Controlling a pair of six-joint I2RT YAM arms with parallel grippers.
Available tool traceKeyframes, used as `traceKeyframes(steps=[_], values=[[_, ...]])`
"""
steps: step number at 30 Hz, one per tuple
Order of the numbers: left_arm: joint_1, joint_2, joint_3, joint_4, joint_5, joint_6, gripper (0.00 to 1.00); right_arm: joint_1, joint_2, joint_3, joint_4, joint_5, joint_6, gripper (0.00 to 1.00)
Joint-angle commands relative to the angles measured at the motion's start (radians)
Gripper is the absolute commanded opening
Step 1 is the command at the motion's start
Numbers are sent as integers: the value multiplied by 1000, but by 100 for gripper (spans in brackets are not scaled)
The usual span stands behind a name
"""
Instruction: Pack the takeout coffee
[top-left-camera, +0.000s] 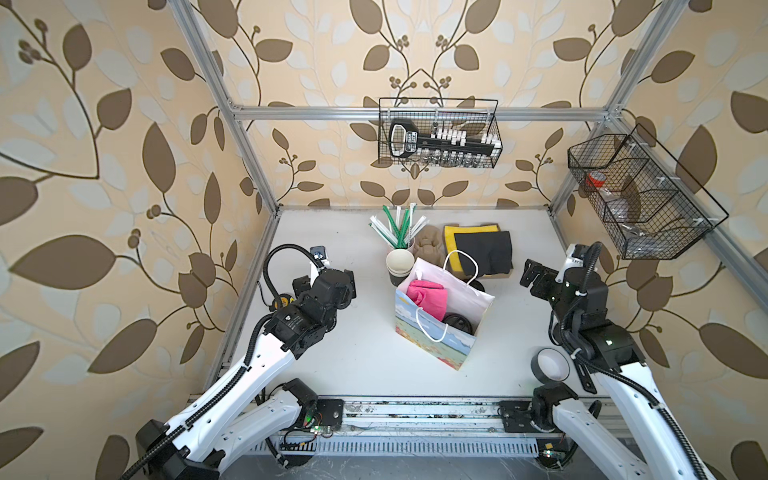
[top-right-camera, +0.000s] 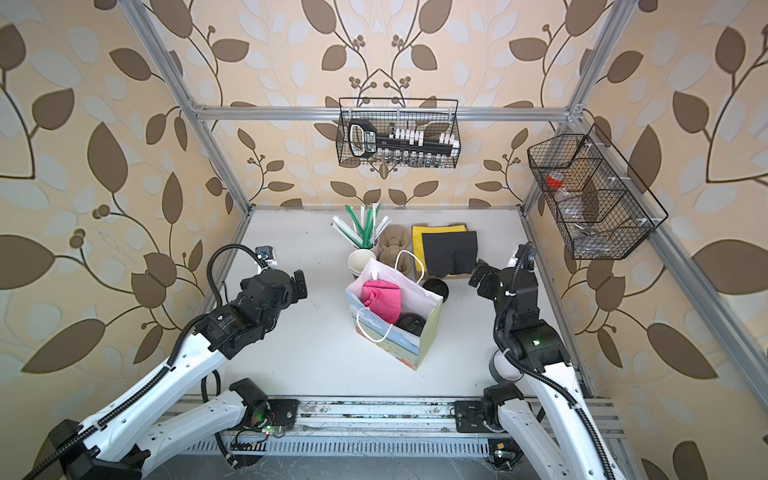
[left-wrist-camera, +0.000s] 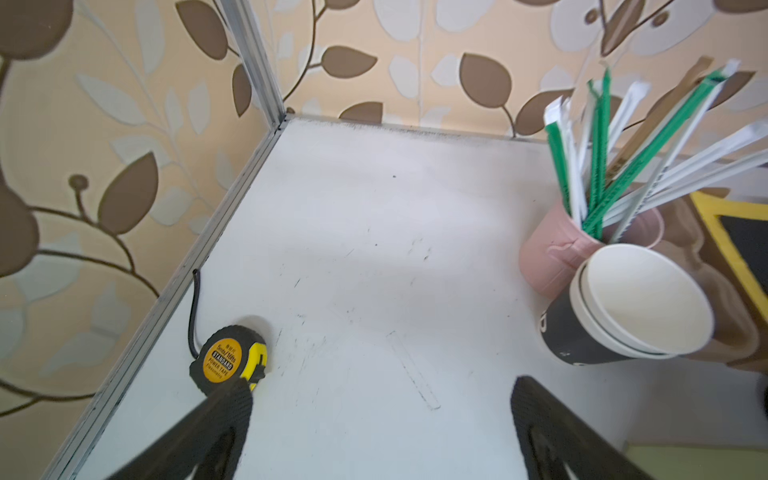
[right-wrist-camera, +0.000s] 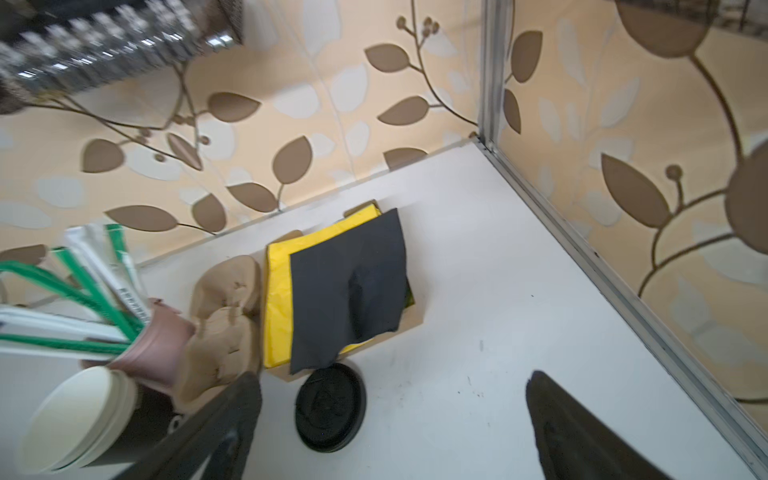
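Takeout coffee: stands upright inside the paper gift bag at mid-surface; only a black lid shows, beside a pink cloth; cup body hidden; packing judged done.
Left jaws: wide, empty, toward the left edge.
Right jaws: wide, empty, toward the right edge; the nearer pair; the coffee lies from them toward the middle and the front edge.
Loose lid: on the surface behind the bag.

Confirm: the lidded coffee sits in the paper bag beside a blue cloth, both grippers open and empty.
Not blue: both top views show the cloth pink. The lidded coffee sits beside it in the paper bag, left gripper and right gripper open and empty.
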Motion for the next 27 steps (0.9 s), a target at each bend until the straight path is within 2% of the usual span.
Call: traceKeyframes(steps=[1, 4, 6, 10, 12, 14, 17, 21, 25, 27], values=[[27, 27, -38, 124, -76, 30, 99, -70, 36, -71, 191, -45, -65, 100], [56, 65, -67, 184, -85, 63, 99, -96, 28, -175, 353, 27, -147, 100], [85, 97, -81, 220, -58, 60, 99, -96, 44, -224, 438, 29, -223, 100], [171, 190, -113, 289, -17, 17, 99, -98, 111, -280, 519, 146, -270, 100], [204, 239, -131, 332, -19, 16, 99, -102, 107, -336, 605, 164, -289, 100], [229, 288, -163, 414, -23, 62, 99, -105, 81, -425, 735, 149, -337, 100], [270, 339, -183, 489, 2, 121, 99, -133, 79, -543, 883, 100, -296, 100], [290, 373, -244, 642, -12, 177, 99, -153, 154, -577, 966, 41, -280, 100], [376, 422, -310, 792, 86, 165, 99, -153, 246, -651, 1218, -54, -266, 100], [398, 450, -321, 877, 134, 198, 99, -152, 337, -666, 1325, -78, -273, 100]])
